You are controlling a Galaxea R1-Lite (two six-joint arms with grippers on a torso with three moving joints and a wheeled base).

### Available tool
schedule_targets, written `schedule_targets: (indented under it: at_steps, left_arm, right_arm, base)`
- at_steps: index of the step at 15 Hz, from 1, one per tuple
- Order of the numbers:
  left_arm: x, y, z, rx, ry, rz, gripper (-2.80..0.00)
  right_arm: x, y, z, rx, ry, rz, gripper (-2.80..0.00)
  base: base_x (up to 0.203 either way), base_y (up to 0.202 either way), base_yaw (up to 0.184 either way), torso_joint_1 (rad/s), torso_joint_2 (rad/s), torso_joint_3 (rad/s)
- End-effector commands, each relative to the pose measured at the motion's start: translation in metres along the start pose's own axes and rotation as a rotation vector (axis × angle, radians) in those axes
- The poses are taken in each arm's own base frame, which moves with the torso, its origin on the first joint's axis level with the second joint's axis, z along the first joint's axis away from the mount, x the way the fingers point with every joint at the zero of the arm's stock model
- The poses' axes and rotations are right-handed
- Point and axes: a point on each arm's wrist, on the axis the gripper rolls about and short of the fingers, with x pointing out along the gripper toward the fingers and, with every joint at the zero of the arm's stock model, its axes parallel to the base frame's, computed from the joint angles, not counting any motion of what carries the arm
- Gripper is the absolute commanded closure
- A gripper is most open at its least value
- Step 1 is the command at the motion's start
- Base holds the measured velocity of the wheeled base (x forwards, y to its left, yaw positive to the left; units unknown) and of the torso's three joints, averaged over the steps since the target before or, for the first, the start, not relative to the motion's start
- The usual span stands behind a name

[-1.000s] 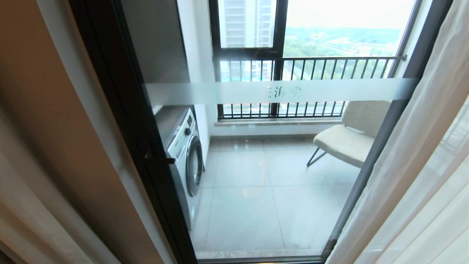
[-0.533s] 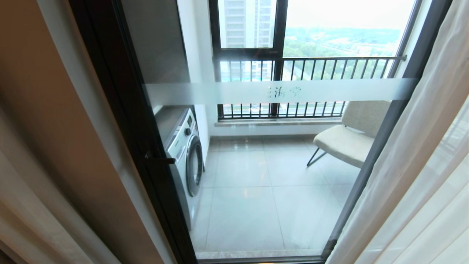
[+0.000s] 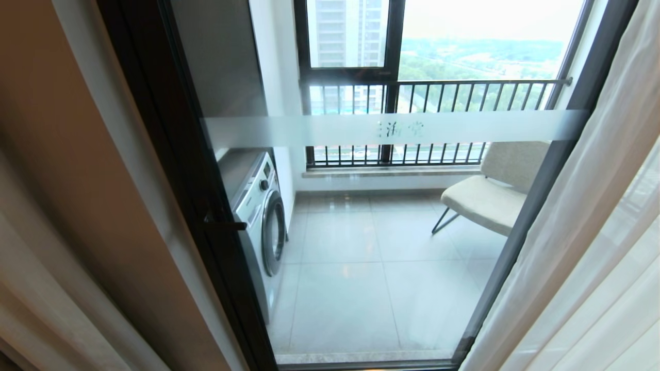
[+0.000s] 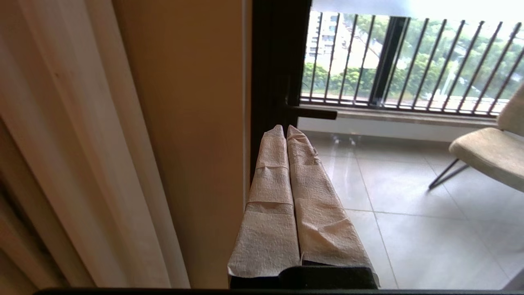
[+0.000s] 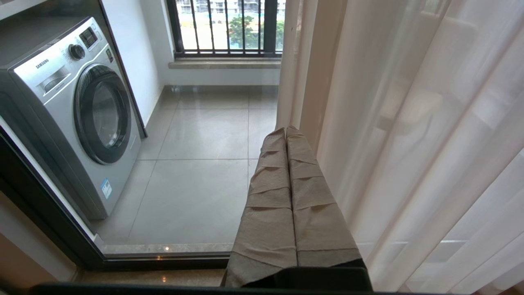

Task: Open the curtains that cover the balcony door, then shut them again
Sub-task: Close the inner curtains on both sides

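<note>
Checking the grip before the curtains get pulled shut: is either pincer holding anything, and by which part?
Nothing is held. The left pincer and right pincer are both shut on nothing, clear of the curtains.

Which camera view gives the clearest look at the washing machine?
The right wrist view: the washing machine shows its whole front, with round door, dial and drawer. The head view shows the machine only side-on through the balcony door, partly cut off by the black frame. The left wrist view does not show it.
</note>
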Motion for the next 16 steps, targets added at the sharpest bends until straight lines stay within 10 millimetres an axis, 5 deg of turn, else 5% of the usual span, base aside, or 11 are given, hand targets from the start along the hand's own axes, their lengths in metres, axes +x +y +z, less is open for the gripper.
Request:
schedule_targets:
  at_steps: [1,9,12,16]
  left_arm:
    - [0.011,-0.001,0.031,0.001,0.021,0.071,0.0]
    - [0.082,-0.003,0.133,0.026,0.058,0.487,0.0]
    - [0.112,-0.001,0.153,0.044,0.076,0.649,0.0]
    - [0.156,0.032,0.167,0.064,0.095,0.89,0.0]
  right_arm:
    - [0.0,0.0,0.0,-0.001,0.001,0.001,0.0]
    - [0.0,0.0,0.0,0.0,0.001,0.001,0.0]
    - [0.0,0.0,0.0,0.0,0.001,0.001,0.0]
    - [0.0,0.0,0.0,-0.001,0.001,0.001,0.0]
  base:
    - [0.0,0.0,0.0,0.0,0.0,0.0]
    - [0.0,0.0,0.0,0.0,0.0,0.0]
    - [0.0,0.0,0.0,0.0,0.0,0.0]
    - [0.0,0.0,0.0,0.0,0.0,0.0]
